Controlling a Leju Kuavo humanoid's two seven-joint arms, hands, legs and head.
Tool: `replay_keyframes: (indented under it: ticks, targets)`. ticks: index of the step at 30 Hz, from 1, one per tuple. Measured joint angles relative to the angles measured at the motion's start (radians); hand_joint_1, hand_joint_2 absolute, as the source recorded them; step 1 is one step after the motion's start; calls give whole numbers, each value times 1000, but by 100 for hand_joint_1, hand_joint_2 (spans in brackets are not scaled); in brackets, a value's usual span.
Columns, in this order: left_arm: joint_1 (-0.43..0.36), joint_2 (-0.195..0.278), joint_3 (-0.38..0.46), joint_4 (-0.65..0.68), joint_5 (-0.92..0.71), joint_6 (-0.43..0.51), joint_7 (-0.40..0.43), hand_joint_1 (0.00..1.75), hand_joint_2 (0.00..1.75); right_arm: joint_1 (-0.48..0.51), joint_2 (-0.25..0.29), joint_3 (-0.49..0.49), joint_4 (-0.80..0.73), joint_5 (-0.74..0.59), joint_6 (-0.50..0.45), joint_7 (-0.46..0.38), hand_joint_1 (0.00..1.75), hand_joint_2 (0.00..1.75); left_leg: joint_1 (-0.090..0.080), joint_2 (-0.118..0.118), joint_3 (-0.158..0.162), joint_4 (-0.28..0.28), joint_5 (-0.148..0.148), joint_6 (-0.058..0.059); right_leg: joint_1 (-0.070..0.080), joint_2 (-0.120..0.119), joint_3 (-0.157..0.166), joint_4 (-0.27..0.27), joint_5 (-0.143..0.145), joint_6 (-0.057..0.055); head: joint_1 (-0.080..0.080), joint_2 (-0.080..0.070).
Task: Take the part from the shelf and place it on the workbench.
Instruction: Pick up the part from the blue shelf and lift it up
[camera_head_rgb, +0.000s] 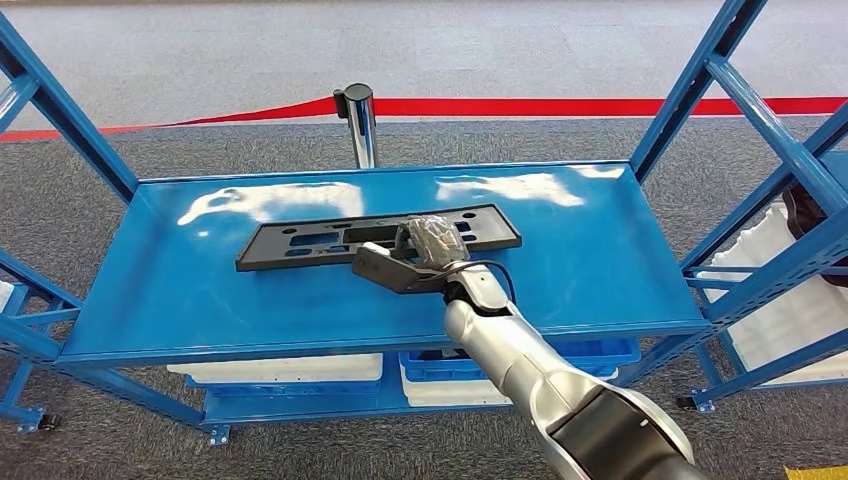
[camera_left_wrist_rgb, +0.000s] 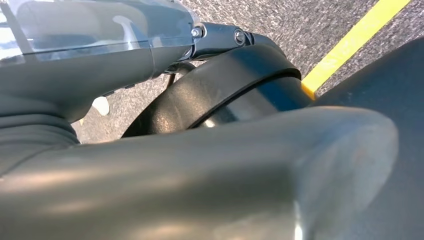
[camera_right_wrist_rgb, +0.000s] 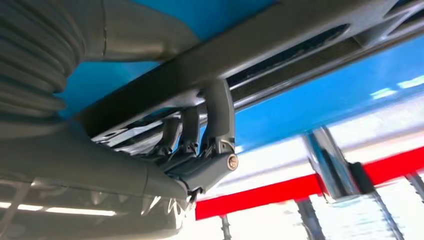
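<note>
Silver right arm reaches over blue shelf (camera_head_rgb: 200, 290) | right hand (camera_head_rgb: 430, 240) fingers hooked around black part (camera_head_rgb: 300, 243)

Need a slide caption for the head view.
Right hand grips long black slotted plastic part lying on glossy blue metal shelf.

grey carpet floor (camera_head_rgb: 120, 200) | red barrier tape (camera_head_rgb: 600, 105) (chrome post (camera_head_rgb: 360, 125)) | glossy reflections
</note>
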Motion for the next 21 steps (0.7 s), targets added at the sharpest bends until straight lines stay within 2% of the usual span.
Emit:
replay_keyframes:
  ticks: [9,16,21]
  targets:
    - [0,0,16,0,-5,13,-12,0,0,4,-4,-2,0,-19,-32,-26,175,175,0,0,0,0,0,0,0,0,0,0,0,0,0,0]
    - [1,0,29,0,-2,100,-80,0,0,33,-21,-50,-46,-140,-76,-159,175,175,0,0,1,0,0,0,0,0,1,0,0,0,-1,0]
    - [2,0,60,0,27,141,-121,0,0,93,-50,-98,-166,-256,-69,-255,175,175,0,0,2,0,0,0,0,0,1,0,0,0,-1,0]
